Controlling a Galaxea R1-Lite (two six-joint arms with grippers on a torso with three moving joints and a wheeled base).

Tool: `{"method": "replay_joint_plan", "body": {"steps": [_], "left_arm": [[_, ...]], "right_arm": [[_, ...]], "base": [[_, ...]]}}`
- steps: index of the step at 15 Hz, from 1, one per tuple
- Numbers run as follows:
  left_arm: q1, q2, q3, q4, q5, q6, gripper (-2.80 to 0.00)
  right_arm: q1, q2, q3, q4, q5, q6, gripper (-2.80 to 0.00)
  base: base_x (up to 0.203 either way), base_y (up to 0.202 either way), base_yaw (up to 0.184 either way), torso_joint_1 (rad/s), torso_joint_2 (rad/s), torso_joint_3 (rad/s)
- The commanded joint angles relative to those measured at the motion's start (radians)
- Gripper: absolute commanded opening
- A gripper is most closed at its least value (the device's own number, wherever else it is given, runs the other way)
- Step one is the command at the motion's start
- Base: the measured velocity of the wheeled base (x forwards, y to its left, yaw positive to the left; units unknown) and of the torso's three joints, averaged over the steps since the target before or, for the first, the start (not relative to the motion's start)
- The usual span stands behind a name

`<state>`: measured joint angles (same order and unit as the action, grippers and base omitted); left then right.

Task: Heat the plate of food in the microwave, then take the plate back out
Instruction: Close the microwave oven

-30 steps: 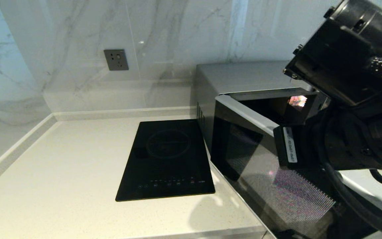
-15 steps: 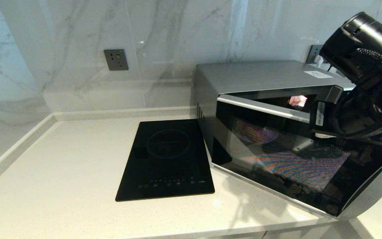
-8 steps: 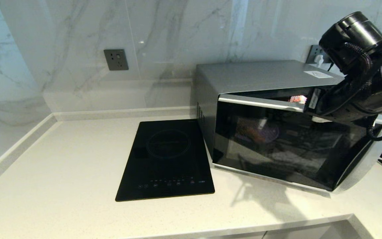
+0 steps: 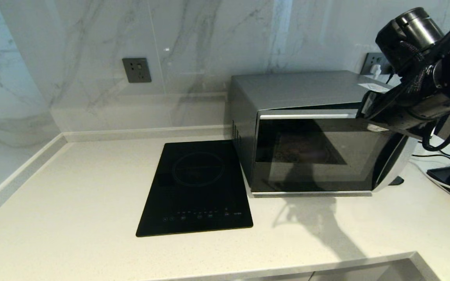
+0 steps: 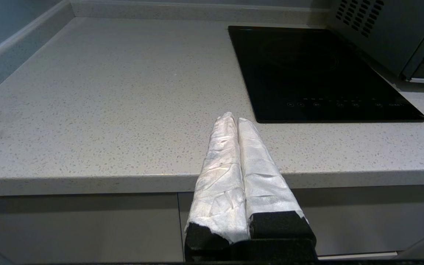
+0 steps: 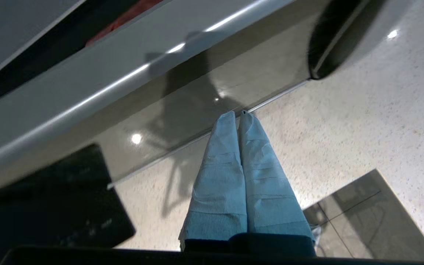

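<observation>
At the right edge of the head view, the right gripper (image 6: 238, 117), fingers pressed together and empty, sits against the microwave (image 4: 307, 128) door's upper corner, the door nearly closed.

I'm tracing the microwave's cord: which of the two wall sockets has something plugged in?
The socket on the wall behind the microwave, beside the right arm: a white plug sits in it. The grey socket above the hob is bare.

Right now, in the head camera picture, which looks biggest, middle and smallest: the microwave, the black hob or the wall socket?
1. microwave, clearly the largest.
2. induction hob, flat and black, somewhat smaller.
3. wall socket, by far the smallest; it sits farther back on the wall, which shrinks it a little.
</observation>
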<state>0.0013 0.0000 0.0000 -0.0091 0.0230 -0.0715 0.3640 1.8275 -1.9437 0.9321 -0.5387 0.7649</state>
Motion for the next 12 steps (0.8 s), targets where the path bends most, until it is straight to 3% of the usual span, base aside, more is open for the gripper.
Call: {"method": "replay_joint_plan", "body": {"steps": [1,7,12], "left_arm": [[0.0,0.002,0.0,0.0,0.0,-0.001,-2.8],[0.0,0.002,0.0,0.0,0.0,-0.001,-2.8],[0.0,0.002,0.0,0.0,0.0,-0.001,-2.8]], "right_arm": [[-0.046,0.05,-0.024,0.001,-0.003,-0.001,-2.8],[-0.128,0.091,-0.024,-0.143,0.025,-0.021,-2.8],[-0.161,0.095,-0.024,-0.184,0.083,-0.038,-2.8]], "base": [[0.0,0.0,0.0,0.0,0.0,0.0],[0.0,0.0,0.0,0.0,0.0,0.0],[0.0,0.0,0.0,0.0,0.0,0.0]]}}
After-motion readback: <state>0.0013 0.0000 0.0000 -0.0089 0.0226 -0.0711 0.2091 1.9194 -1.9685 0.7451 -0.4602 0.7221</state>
